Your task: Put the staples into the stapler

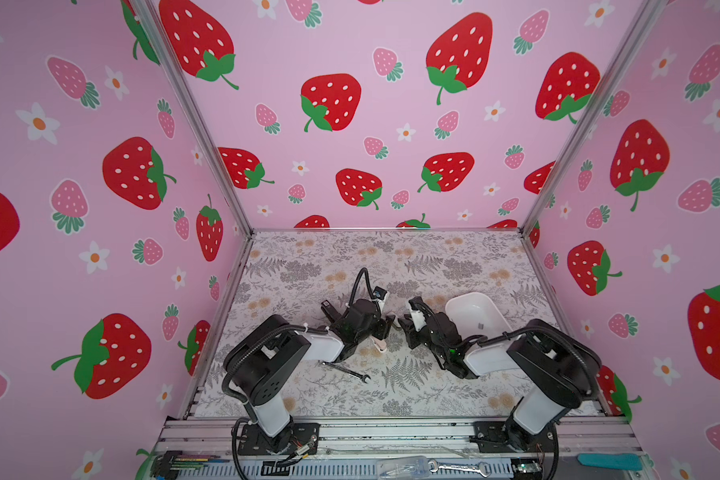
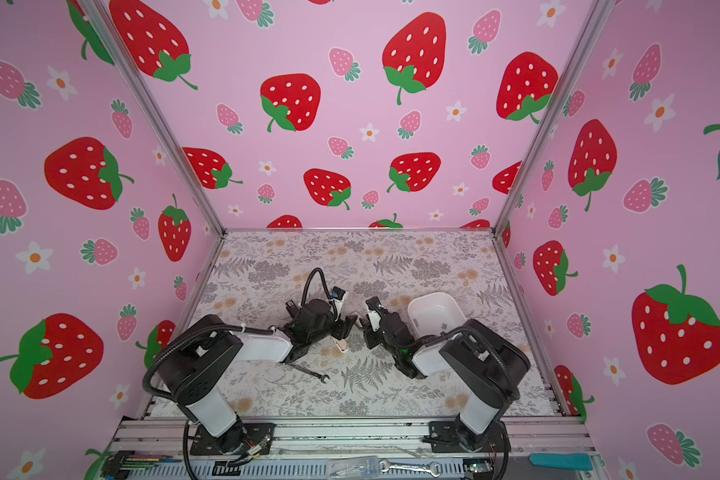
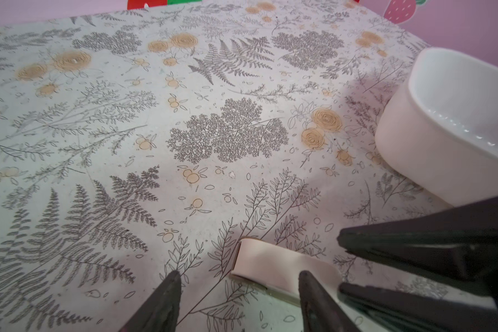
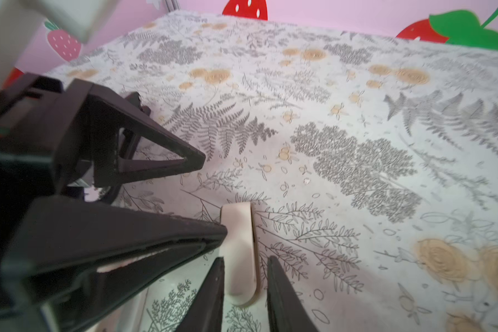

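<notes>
Loading hasn't truly begun, I'd judge: the left gripper [image 3: 239, 274] has jaws half open and empty, the right gripper [image 4: 245, 258] has jaws slightly apart astride a small pink item [image 4: 237, 218] — while the black stapler [image 1: 344, 370] lies on the counter beside the left arm and the staples [image 1: 481, 326] sit in the white tray [image 1: 464, 309] — so fetching a strip comes next.

I see glossy smooth plastic on the tub [image 3: 431, 149], matt smooth plastic on the beige piece [image 4: 239, 253], a matt printed table cover [image 3: 127, 129], and matt black fingers [image 4: 283, 301].
</notes>
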Robot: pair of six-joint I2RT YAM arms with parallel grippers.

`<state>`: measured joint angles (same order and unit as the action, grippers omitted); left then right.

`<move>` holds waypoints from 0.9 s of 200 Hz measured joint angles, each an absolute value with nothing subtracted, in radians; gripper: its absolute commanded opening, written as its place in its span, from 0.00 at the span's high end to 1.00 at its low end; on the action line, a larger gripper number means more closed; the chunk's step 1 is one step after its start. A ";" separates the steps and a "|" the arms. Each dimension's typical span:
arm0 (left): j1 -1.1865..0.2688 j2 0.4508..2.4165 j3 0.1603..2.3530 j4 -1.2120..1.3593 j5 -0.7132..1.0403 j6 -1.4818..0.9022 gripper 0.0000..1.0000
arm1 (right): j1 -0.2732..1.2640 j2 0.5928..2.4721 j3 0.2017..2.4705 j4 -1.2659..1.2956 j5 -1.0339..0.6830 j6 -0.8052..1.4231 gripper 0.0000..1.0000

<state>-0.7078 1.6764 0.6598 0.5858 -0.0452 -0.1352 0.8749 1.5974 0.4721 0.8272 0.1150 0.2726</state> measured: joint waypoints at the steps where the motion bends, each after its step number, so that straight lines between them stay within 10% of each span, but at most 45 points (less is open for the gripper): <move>1: -0.708 1.673 0.660 0.583 -0.046 -0.135 0.32 | 0.875 1.593 0.472 0.823 0.116 0.273 0.68; 113: -0.675 0.997 0.527 0.188 -0.272 -0.249 0.20 | 0.733 0.909 0.371 0.214 0.507 0.549 0.70; 180: -0.636 0.740 0.410 -0.011 -0.373 -0.350 0.13 | 0.534 1.018 0.302 0.216 0.365 0.624 0.74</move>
